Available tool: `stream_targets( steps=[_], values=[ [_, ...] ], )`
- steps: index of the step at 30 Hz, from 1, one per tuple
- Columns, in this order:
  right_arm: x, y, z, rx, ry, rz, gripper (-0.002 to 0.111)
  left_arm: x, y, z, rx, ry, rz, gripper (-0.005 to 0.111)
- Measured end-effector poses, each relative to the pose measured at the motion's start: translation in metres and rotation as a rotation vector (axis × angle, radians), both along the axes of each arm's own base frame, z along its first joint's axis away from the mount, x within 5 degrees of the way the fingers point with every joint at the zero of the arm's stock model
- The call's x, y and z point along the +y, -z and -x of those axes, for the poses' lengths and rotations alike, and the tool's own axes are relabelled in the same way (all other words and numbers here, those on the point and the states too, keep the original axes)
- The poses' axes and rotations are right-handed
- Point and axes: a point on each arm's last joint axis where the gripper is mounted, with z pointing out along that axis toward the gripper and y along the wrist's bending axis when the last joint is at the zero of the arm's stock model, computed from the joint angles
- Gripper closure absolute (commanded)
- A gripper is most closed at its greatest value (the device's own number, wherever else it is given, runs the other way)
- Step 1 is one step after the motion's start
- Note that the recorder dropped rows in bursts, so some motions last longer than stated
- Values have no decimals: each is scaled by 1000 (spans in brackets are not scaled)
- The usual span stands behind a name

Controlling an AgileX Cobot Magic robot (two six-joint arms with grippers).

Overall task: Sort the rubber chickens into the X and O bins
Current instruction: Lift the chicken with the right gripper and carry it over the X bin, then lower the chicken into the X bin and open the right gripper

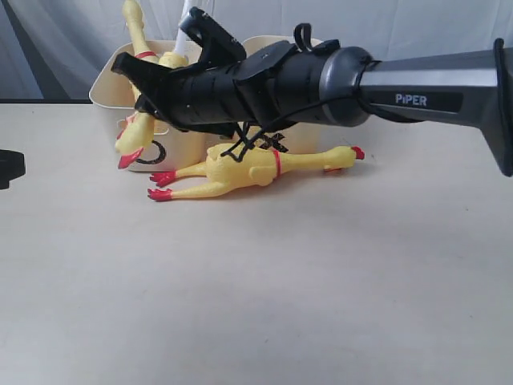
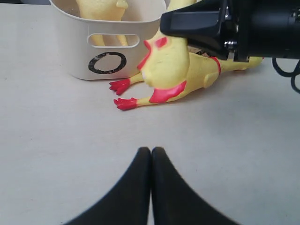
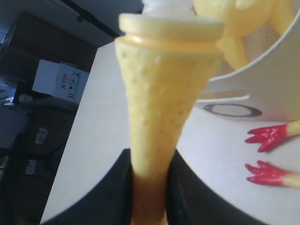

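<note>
While the right gripper pinches a rubber chicken
its head hangs just beside the O bin; left gripper closed, empty.

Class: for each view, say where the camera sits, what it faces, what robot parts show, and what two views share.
Exterior: off the arms, raised, facing the O bin; the right arm reaches across.
Left wrist: behind its shut jaws, facing the O bin and lying chicken.
Right wrist: behind its jaws, shut on the held chicken.
Shared: both wrist views show the O and the lying chicken's feet.
</note>
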Motion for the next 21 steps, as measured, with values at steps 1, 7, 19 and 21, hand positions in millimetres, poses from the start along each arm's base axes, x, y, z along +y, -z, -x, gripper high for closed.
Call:
stream_targets(
  steps=[1,7,19,21],
  values=[
    [-3,-1,-3,-6,6,3,103,0,0,0,0,0,0,107],
    [-34,-16,-23,-80,45,44,103,0,0,0,0,0,0,107],
    [-96,-27,-64,-170,224,101,103,0,0,0,0,0,0,107],
    [-102,-29,-68,-205,261,122,104,0,0,0,0,0,0,107]
  ],
)
